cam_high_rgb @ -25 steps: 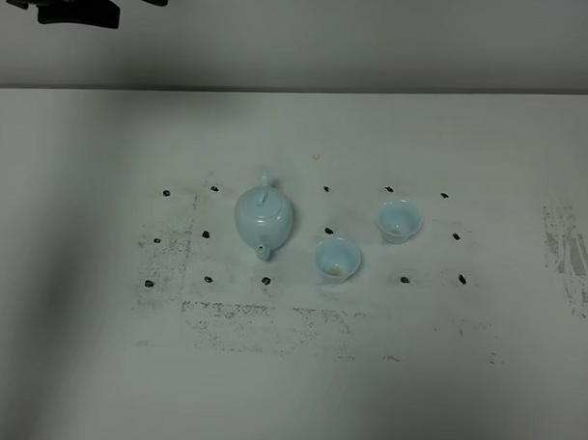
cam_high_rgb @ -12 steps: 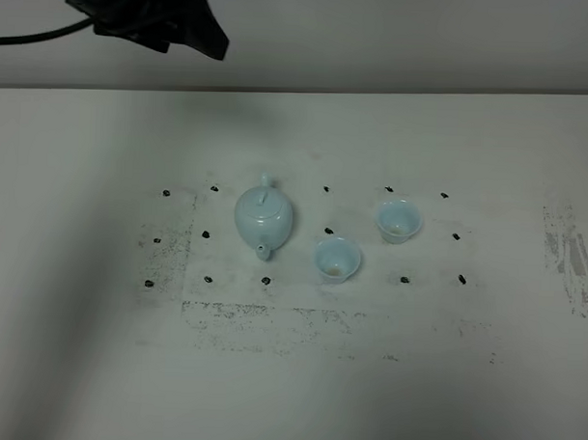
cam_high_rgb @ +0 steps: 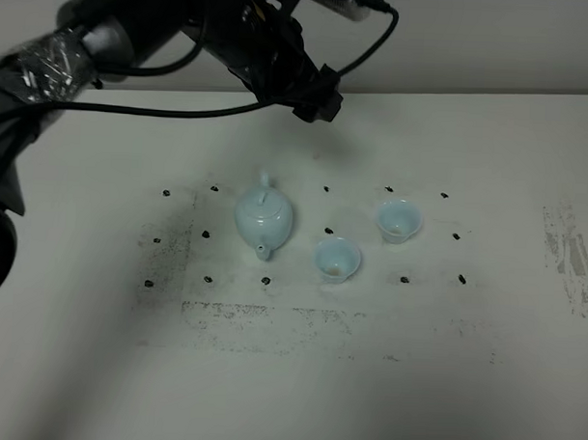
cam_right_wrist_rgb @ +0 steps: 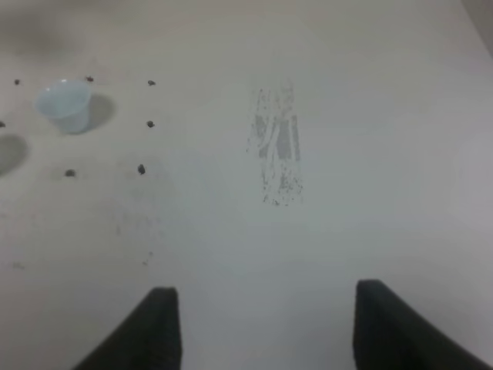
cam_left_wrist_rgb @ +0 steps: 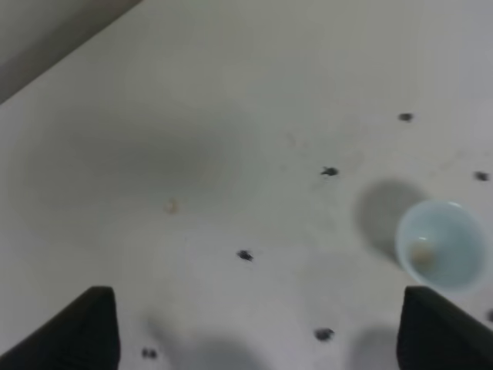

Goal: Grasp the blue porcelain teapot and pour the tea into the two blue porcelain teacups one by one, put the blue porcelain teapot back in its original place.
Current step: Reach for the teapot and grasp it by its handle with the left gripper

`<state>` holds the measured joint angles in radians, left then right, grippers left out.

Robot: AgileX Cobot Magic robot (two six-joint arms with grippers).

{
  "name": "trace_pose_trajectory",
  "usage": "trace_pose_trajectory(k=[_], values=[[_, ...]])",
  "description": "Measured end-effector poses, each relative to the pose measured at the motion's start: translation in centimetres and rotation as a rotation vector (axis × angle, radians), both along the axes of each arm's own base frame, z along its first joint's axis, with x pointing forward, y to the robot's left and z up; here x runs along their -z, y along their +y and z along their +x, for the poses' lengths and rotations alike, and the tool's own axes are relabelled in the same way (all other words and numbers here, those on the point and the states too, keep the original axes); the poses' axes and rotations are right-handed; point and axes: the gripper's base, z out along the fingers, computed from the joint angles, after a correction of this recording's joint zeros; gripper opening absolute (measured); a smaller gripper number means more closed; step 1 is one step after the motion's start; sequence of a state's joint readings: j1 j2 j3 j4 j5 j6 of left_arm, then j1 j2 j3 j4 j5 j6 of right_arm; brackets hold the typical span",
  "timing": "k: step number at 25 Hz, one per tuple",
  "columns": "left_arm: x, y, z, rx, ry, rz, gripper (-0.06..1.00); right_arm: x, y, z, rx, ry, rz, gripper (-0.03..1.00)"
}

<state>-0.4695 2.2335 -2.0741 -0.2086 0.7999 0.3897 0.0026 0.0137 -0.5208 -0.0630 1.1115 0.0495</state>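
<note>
The blue porcelain teapot (cam_high_rgb: 264, 219) stands upright on the table, lid on, spout toward the front. The two blue porcelain teacups stand to its right, one (cam_high_rgb: 337, 259) close by and one (cam_high_rgb: 398, 221) farther back. My left gripper (cam_high_rgb: 316, 97) hangs over the table's back part, behind and a little right of the teapot, clear of it. In the left wrist view its fingers (cam_left_wrist_rgb: 85, 327) stand wide open, with one teacup (cam_left_wrist_rgb: 441, 245) beyond them. My right gripper (cam_right_wrist_rgb: 269, 327) is open and empty, with a teacup (cam_right_wrist_rgb: 65, 104) far off.
Small black dots (cam_high_rgb: 326, 189) mark the white table (cam_high_rgb: 482, 381) around the tea set. A scuffed grey patch (cam_high_rgb: 568, 254) lies at the right, also seen as a grey patch (cam_right_wrist_rgb: 277, 154) in the right wrist view. Black cables (cam_high_rgb: 163, 109) trail from the left arm.
The left arm has swung in from the upper left corner toward the right and now reaches over the table's back part. Teapot and cups have not moved.
</note>
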Motion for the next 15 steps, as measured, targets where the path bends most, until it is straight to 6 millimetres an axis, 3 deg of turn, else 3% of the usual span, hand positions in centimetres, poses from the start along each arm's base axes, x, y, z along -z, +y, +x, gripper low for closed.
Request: trace_pose_trajectory(k=[4, 7, 15], values=[[3.1, -0.4, 1.2, -0.005, -0.024, 0.042, 0.7, 0.0, 0.0, 0.0, 0.0, 0.0, 0.0, 0.48], [4.3, -0.6, 1.6, 0.024, -0.042, 0.058, 0.7, 0.0, 0.0, 0.0, 0.0, 0.0, 0.0, 0.48], [5.6, -1.5, 1.1, 0.205, -0.023, 0.064, 0.7, 0.0, 0.0, 0.0, -0.001, 0.0, -0.001, 0.48]])
